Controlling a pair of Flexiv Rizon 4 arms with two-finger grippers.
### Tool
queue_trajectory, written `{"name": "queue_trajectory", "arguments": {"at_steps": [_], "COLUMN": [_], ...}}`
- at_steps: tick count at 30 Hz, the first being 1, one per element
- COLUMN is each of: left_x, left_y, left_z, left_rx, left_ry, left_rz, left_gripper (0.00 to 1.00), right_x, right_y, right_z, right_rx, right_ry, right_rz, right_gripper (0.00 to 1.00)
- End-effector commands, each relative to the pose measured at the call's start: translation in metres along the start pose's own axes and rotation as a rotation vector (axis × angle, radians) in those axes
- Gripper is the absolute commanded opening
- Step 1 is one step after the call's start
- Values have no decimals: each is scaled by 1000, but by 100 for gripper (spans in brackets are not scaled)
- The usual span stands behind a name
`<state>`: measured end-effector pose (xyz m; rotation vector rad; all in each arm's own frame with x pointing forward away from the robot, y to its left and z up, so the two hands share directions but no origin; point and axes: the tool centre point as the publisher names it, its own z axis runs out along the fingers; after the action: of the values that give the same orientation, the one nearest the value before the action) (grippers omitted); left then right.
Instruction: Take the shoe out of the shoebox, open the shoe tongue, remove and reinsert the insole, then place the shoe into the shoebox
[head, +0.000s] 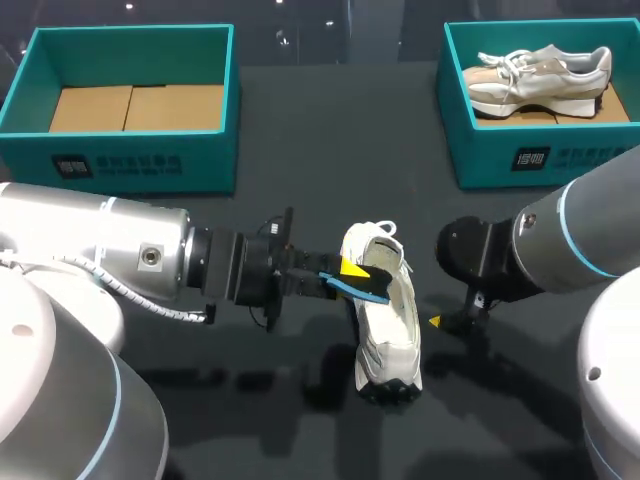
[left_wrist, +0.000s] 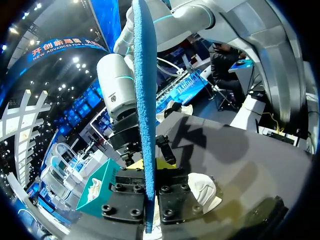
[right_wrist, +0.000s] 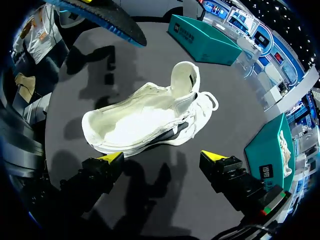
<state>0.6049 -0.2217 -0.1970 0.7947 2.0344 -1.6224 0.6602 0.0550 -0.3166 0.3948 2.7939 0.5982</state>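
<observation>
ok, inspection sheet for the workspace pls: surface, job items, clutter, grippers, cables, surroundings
surface: dark table.
job's things: white shoe on the table between the arms; blue insole out, held above it; left box empty; right box holds a grey shoe.
clutter: nothing seen.
grippers: left gripper shut on the insole; right gripper open beside the shoe, touching nothing.
cables: ribbed hose along the left arm.
surroundings: busy exhibition hall, with screens, booths and a person sitting at a desk.
</observation>
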Motion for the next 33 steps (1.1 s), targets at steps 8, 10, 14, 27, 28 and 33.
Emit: {"name": "queue_trajectory", "arguments": {"at_steps": [8,10,14,27,28,33], "left_x": [25,28,35,43,44,47], "left_y": [8,9,15,28,29,33], "left_z": [2,3,9,28,30,35], "left_rx": [-13,-6,-6,-24,-23,-12], "left_ry": [5,10,38,82,88,96], "left_rz": [-14,-16,-15,63,69,82], "left_gripper": [0,0,0,0,0,0], "right_x": [5,6,12,35,38,42], "right_y": [-6,-9,-15,-23,-24,-26], "right_z": [27,28,31,38,39,38], "right_rx": [63,77,95,153,154,143], "right_ry": [58,69,86,151,152,153], "right_rz": [11,14,23,16,16,31], "right_gripper": [100,100,100,100,100,100]}}
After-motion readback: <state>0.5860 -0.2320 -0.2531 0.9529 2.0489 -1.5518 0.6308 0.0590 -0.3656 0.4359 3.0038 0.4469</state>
